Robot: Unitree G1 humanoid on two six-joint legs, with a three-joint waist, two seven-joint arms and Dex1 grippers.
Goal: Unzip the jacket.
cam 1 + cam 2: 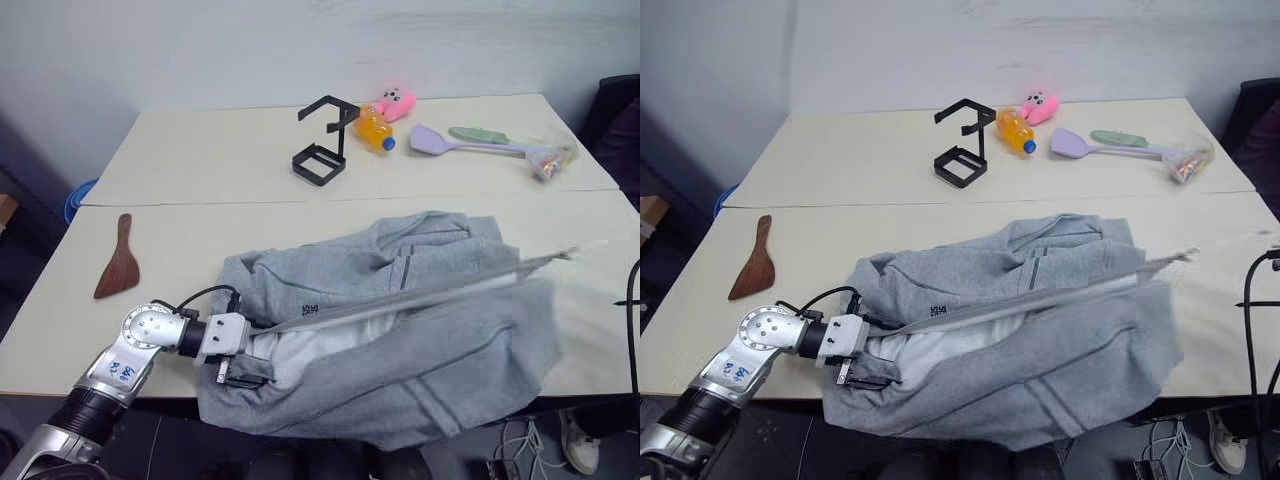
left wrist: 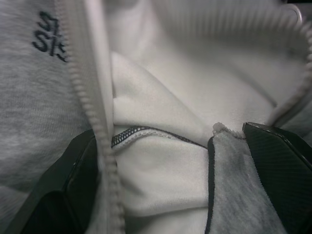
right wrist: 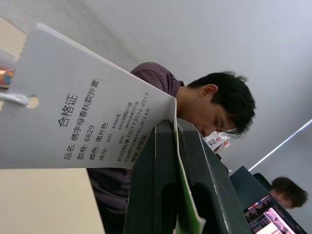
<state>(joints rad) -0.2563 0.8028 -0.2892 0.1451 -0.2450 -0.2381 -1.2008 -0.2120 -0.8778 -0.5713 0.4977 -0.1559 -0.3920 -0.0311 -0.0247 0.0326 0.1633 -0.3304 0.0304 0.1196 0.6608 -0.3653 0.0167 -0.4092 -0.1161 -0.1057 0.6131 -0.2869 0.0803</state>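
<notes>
The light grey fleece jacket [image 1: 420,330] lies crumpled on the near table, hanging over its front edge. Its front is parted, showing white lining [image 2: 195,97]. One zipper edge [image 1: 430,290] is stretched taut in a straight line from the lower left up toward the right. My left gripper [image 1: 240,365] is at the jacket's near left end. Its black fingers [image 2: 73,190] stand wide apart, with zipper teeth and folded lining between them. In the right wrist view, my right gripper [image 3: 175,131] is shut on the jacket's white paper tag [image 3: 87,117], held up in the air.
A wooden spatula [image 1: 118,272] lies at the table's left. On the far table are a black wire stand [image 1: 325,145], an orange bottle [image 1: 375,128], a pink toy [image 1: 396,101], a purple spatula [image 1: 445,143] and a packet [image 1: 552,160]. A person in a maroon shirt [image 3: 151,78] stands beyond the tag.
</notes>
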